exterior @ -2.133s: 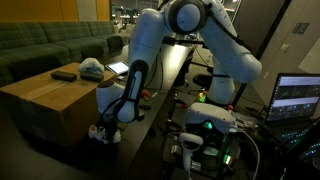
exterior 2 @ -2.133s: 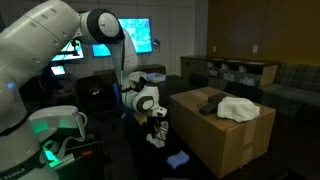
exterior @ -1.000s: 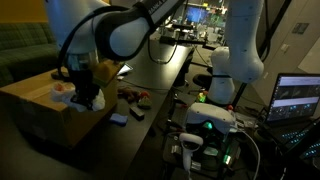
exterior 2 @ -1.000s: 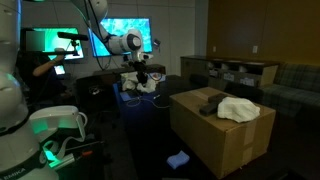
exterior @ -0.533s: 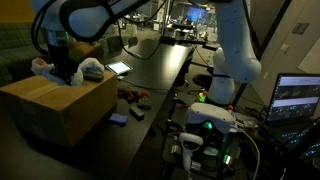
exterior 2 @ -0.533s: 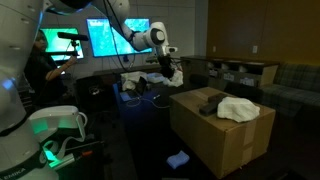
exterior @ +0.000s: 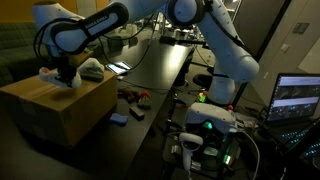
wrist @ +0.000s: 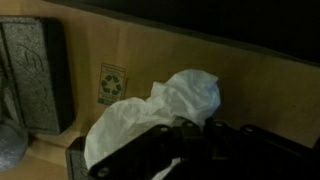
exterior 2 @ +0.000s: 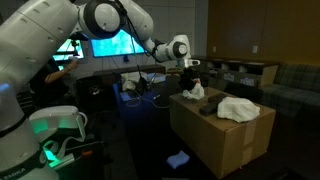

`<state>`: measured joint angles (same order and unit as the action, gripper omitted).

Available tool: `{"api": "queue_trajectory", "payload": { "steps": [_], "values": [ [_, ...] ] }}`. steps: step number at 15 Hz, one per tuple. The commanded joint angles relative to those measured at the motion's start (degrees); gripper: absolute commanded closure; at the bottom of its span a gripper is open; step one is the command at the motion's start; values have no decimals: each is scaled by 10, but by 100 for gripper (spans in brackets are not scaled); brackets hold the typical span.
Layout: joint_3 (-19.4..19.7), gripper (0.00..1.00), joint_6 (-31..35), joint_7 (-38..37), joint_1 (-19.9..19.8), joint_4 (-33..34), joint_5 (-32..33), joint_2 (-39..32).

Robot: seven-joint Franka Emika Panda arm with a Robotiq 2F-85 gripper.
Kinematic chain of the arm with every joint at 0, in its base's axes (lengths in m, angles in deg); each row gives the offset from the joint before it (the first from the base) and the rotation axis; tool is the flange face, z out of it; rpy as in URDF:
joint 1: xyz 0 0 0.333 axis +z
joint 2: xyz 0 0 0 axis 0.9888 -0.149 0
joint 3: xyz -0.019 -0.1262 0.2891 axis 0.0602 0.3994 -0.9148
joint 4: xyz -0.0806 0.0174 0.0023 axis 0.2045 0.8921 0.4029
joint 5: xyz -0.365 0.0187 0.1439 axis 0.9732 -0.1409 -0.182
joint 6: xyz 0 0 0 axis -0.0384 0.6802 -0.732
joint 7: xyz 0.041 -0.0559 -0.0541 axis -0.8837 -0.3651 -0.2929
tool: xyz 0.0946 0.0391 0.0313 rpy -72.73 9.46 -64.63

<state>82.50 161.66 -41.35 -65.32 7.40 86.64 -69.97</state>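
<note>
My gripper [exterior: 62, 76] [exterior 2: 192, 84] hangs just over the near end of a cardboard box [exterior: 60, 105] [exterior 2: 225, 140], shut on a crumpled white cloth [exterior: 47, 73] [exterior 2: 196, 92]. In the wrist view the white cloth [wrist: 150, 112] bulges out from the shut fingers [wrist: 190, 135] above the box's brown top [wrist: 250, 80], which bears a recycling mark. A flat black object [wrist: 35, 70] [exterior 2: 208, 107] lies on the box beside it. A second pale cloth [exterior: 91, 69] [exterior 2: 238, 108] rests further along the box top.
A long black table [exterior: 165, 75] beside the box carries small items [exterior: 132, 97] and a blue piece [exterior: 118, 118]. The robot base [exterior: 215, 125] glows green near a laptop [exterior: 300, 98]. The blue scrap [exterior 2: 178, 159] lies on the table. Monitors [exterior 2: 115, 45] and a sofa [exterior: 40, 45] stand behind.
The arm has swung from the black table across to the box, carrying the white cloth. It now hangs higher, over the box top, with the jaws still shut.
</note>
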Motion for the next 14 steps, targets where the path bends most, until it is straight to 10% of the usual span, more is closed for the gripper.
{"api": "queue_trajectory", "payload": {
  "steps": [1, 6, 14],
  "values": [
    [1, 91, -61, 54, -5, 122, -20, -76],
    [-1, 90, -109, 95, -12, 186, -30, -115],
    [-12, 27, -170, 158, -27, 228, -49, -112]
  ]
}}
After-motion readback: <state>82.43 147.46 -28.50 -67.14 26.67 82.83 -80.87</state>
